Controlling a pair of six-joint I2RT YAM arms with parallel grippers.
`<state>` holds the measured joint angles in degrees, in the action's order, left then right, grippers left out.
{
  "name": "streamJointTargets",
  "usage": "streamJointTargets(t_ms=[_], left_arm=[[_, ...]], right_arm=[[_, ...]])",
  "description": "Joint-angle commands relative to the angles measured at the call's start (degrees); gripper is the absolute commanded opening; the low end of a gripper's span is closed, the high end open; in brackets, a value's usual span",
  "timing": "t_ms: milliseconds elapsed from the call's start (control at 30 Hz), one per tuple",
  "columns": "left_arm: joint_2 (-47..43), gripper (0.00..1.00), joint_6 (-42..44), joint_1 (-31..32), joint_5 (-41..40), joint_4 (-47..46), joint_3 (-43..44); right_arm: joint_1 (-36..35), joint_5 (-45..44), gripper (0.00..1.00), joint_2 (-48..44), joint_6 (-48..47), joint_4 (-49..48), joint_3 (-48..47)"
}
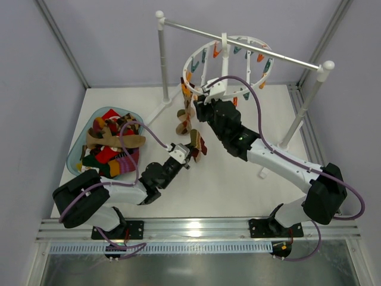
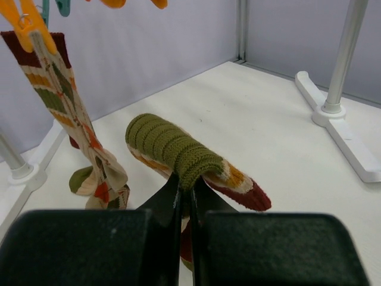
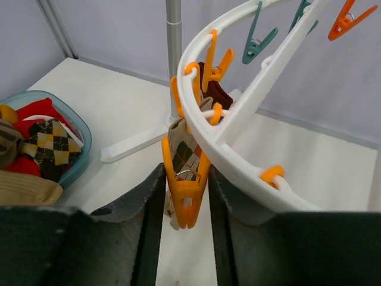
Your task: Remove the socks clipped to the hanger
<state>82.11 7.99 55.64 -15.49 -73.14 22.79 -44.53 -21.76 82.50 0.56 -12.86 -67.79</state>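
Observation:
The white ring hanger (image 1: pixel 249 39) hangs from the rail; it also shows in the right wrist view (image 3: pixel 238 161). Patterned socks (image 1: pixel 186 116) hang from clips on its left rim. My right gripper (image 1: pixel 199 101) (image 3: pixel 184 173) has a finger against each side of an orange clip (image 3: pixel 186 196), whose tip is closed, with a brown argyle sock (image 3: pixel 186 149) at it. My left gripper (image 1: pixel 191 152) (image 2: pixel 186 179) is shut on a sock with an olive end (image 2: pixel 175 149) (image 1: pixel 197 143). I cannot tell whether this sock is still clipped. Another patterned sock (image 2: pixel 65 113) hangs from an orange clip (image 2: pixel 27 27).
A teal basket (image 1: pixel 80 149) (image 3: pixel 83 143) holding several socks sits at the left. The white rail stand has posts (image 1: pixel 162 53) (image 1: pixel 315 95) and long feet on the table (image 2: pixel 339 125) (image 3: pixel 131 146). Several orange and teal clips (image 3: pixel 259 36) hang empty on the ring.

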Motion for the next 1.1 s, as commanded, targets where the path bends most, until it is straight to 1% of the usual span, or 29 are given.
streamJointTargets(t_ms=[0,33,67,100,167,233,267,333,400,500,533,567,600,633,667,700,733,800,867,967,1067], left_arm=[[-2.6,0.0,-0.1,-1.5,-3.8,1.3,0.7],[-2.8,0.0,-0.8,-2.2,-4.1,2.6,0.9],[-3.5,0.0,-1.7,-3.0,-4.2,5.3,1.3],[-3.8,0.0,-2.7,-3.9,-4.1,6.8,2.0],[-4.3,0.0,-6.2,-7.1,-3.2,12.0,2.9],[-5.2,0.0,-10.6,-10.7,-2.8,15.6,4.3],[-5.6,0.0,-12.0,-12.1,-2.9,18.5,4.5],[-7.0,0.0,-14.7,-14.3,-3.7,21.4,4.8],[-8.2,0.0,-18.8,-18.2,-5.3,23.4,4.6],[-12.3,0.0,-24.9,-24.4,-4.9,27.3,4.1],[-15.0,0.0,-27.2,-27.2,-5.0,29.9,4.0],[-16.7,0.0,-27.2,-27.2,-5.2,31.1,3.9],[-18.4,0.0,-29.6,-30.1,-5.8,32.5,3.6],[-22.1,0.0,-30.6,-31.5,-6.0,33.9,3.4],[-24.1,0.0,-31.7,-32.8,-7.0,37.0,3.1],[-25.8,0.0,-33.5,-34.6,-9.8,38.6,2.6],[-27.9,0.0,-34.2,-35.5,-11.7,41.6,2.3],[-33.6,0.0,-35.0,-37.1,-16.4,42.6,0.6],[-38.6,0.0,-35.1,-38.2,-17.5,43.8,0.2],[-42.0,0.0,-34.6,-41.0,-19.0,46.9,2.6],[-41.9,0.0,-34.4,-43.8,-22.9,46.6,3.5]], right_arm=[[0.1,-1.9,0.38,-2.2,-0.2,-5.2,-0.1],[0.1,-1.7,0.59,-2.3,-0.3,-5.1,0.0],[0.1,-1.6,0.68,-2.5,-0.2,-5.1,0.4],[0.1,-1.4,0.74,-2.8,-0.2,-5.0,0.6],[0.1,-1.2,0.91,-3.5,-0.2,-4.7,1.3],[0.1,-0.9,0.97,-4.4,-0.3,-4.8,2.0],[0.1,-0.5,0.99,-4.9,-0.2,-4.8,2.7],[0.1,0.0,1.0,-6.2,-0.3,-5.2,3.5],[0.1,0.7,1.0,-6.9,-0.2,-5.4,4.7],[0.1,1.4,1.0,-8.1,-0.3,-5.4,5.4],[0.1,1.4,1.0,-8.3,-0.2,-5.2,5.6],[0.1,1.4,1.0,-8.6,-0.2,-5.2,5.8],[0.1,1.3,1.0,-8.6,-0.3,-5.2,5.9],[0.1,1.1,1.0,-8.8,-0.2,-5.2,6.1],[0.1,1.0,1.0,-9.0,-0.3,-5.1,6.3],[0.2,0.9,1.0,-9.1,-0.3,-5.0,6.4],[0.1,0.8,1.0,-9.3,-0.3,-5.2,6.6],[0.1,0.7,1.0,-9.6,-0.2,-5.3,6.9],[0.1,0.9,1.0,-9.8,-0.3,-5.3,7.0],[0.1,1.7,1.0,-9.8,-1.4,-5.2,7.2],[0.1,2.1,1.0,-9.6,-1.5,-5.1,7.1]])
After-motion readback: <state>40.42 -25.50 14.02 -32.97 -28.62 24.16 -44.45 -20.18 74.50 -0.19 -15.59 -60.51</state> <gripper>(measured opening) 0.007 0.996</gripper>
